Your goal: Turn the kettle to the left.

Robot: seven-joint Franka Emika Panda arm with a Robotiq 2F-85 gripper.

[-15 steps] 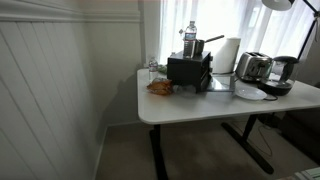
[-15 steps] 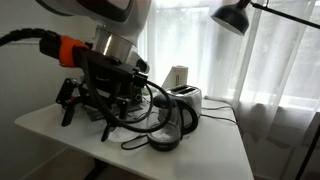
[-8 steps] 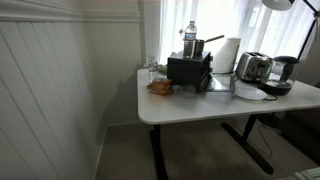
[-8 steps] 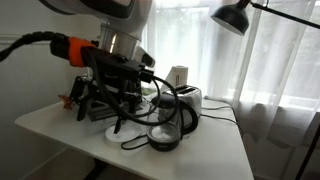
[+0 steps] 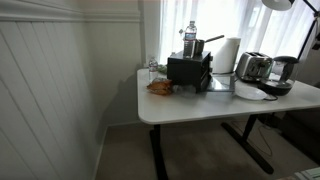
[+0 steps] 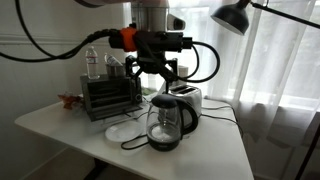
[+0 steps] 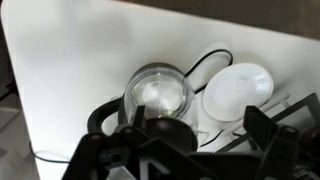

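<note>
End effector (image 6: 161,78) just above kettle (image 6: 168,120), fingers spread, gripping nothing, kettle upright on white worktop (image 6: 50,125), just beside chrome toaster (image 6: 187,97)

Stood white, the desk (image 5: 190,108); carried kettle (image 6: 167,122) near one edge, toaster (image 6: 186,98) just behind, black appliance (image 6: 108,95) mid-desk, white disc (image 7: 238,90) beside the kettle (cable (image 7: 207,62) looped nearby), brownish item (image 5: 160,87) near a corner.

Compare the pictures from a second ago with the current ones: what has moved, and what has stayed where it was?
The arm swung away from the black appliance, upward and over toward the kettle; its pincer now hangs above the kettle's lid, holding nothing. The kettle, the toaster and the black appliance stand as before.
</note>
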